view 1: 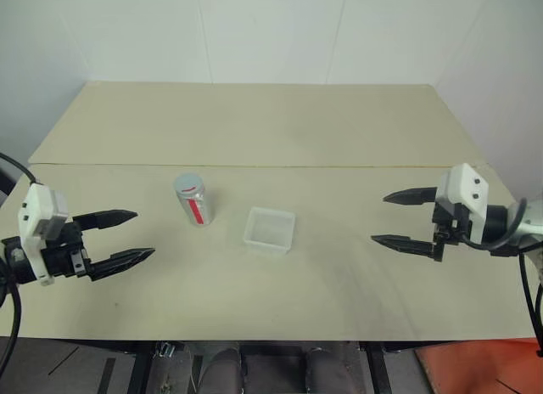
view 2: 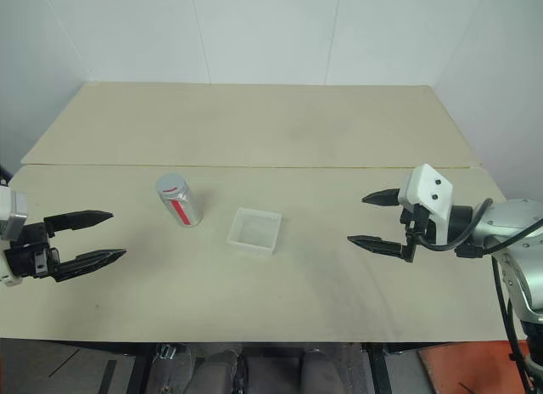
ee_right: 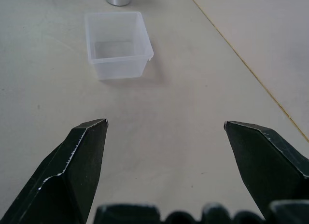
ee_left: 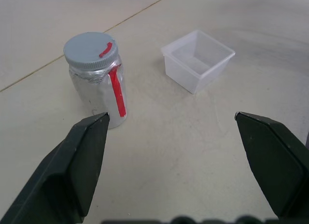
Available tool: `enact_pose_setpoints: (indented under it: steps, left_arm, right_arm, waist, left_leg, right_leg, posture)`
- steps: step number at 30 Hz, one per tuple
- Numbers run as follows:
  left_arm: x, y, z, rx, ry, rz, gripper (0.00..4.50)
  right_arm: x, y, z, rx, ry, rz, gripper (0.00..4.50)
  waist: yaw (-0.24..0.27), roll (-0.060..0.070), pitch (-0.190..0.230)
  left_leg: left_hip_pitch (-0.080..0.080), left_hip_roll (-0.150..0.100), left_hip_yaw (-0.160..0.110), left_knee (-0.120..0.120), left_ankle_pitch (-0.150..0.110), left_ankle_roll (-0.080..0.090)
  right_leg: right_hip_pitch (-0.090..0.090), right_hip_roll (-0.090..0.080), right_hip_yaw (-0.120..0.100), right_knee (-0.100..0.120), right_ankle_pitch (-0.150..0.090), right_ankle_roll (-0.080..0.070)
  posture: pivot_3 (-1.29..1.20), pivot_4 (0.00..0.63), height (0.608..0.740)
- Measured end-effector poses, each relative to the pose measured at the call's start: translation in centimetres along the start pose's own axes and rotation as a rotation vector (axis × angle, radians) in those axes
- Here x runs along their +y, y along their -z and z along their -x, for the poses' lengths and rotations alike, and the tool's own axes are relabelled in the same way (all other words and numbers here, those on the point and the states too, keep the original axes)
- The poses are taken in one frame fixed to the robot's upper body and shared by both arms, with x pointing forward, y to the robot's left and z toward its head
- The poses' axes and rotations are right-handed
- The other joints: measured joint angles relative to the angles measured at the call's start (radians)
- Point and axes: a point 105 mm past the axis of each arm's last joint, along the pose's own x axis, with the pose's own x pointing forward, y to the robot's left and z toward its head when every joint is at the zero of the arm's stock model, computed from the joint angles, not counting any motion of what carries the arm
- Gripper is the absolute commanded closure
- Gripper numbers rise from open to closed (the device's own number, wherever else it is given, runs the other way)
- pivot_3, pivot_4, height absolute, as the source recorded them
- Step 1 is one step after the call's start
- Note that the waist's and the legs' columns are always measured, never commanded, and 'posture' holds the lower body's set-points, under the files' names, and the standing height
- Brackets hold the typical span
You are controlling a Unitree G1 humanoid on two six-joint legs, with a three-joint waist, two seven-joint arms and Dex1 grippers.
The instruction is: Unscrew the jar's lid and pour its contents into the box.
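Jar [view 1: 193, 199] upright, lid [ee_left: 90, 49] on, beside box [view 1: 270, 230]; left gripper [view 1: 125, 235], right gripper [view 1: 400, 217] flanking, fingers wide apart, empty, poised for approach.

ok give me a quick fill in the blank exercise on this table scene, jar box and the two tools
1. The lid is still ____ the jar, which stands upright on the table.
2. The stripe running down the jar's side is ____ in colour.
3. The box sits between the jar and the ____ tool.
4. Both the left tool and the right one have their fingers ____, holding nothing.

Missing words: on; red; right; open
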Motion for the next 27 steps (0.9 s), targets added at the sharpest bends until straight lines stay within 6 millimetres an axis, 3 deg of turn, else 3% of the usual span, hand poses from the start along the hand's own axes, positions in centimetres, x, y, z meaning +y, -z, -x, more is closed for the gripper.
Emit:
enact_pose_setpoints:
  steps: [4, 9, 15, 22, 27]
  left_arm:
    - [-0.5, 0.5, -0.6, -0.014, -0.027, 0.019, 0.00]
    - [-3.3, 3.3, -2.6, -0.074, -0.127, 0.146, 0.00]
    - [-2.2, 3.6, -4.0, -0.159, -0.409, 0.104, 0.00]
    - [-2.7, 3.8, -7.4, -0.220, -0.537, 0.066, 0.00]
    - [-1.0, 3.0, -8.2, -0.257, -0.675, 0.003, 0.00]
  right_arm:
    - [0.0, 0.0, -0.1, -0.005, 0.007, -0.002, 0.01]
    - [0.2, 0.2, -0.3, -0.015, 0.013, -0.013, 0.01]
    - [0.4, -0.2, -0.8, -0.042, 0.023, -0.007, 0.01]
    - [0.7, -0.2, -1.6, -0.063, 0.014, -0.015, 0.01]
    - [0.5, -0.9, -1.8, -0.084, 0.027, 0.004, 0.01]
  waist:
    - [0.000, 0.000, 0.000]
    - [0.000, 0.000, 0.000]
    - [0.013, 0.000, 0.000]
    - [0.016, 0.000, 0.000]
    - [0.020, 0.000, -0.001]
  left_leg:
    - [0.000, 0.000, 0.000, 0.000, 0.000, 0.000]
    - [-0.001, 0.000, -0.001, -0.001, -0.001, 0.001]
    - [0.001, -0.001, -0.002, 0.001, 0.000, 0.000]
    - [-0.001, -0.001, -0.002, 0.001, 0.000, 0.000]
    - [0.000, -0.001, -0.002, 0.001, 0.000, 0.000]
  right_leg:
    - [0.000, -0.001, 0.000, -0.001, 0.000, 0.000]
    - [0.000, -0.001, 0.000, -0.002, 0.000, 0.000]
    - [0.004, -0.001, 0.000, -0.002, 0.001, 0.000]
    - [0.002, 0.000, 0.000, -0.003, 0.001, 0.000]
    - [0.003, 0.001, -0.001, -0.002, 0.002, 0.000]
  posture:
    - [0.00, 0.150, 0.740]
    - [0.00, 0.150, 0.740]
    - [0.00, 0.150, 0.740]
    - [0.00, 0.150, 0.740]
    - [0.00, 0.150, 0.740]
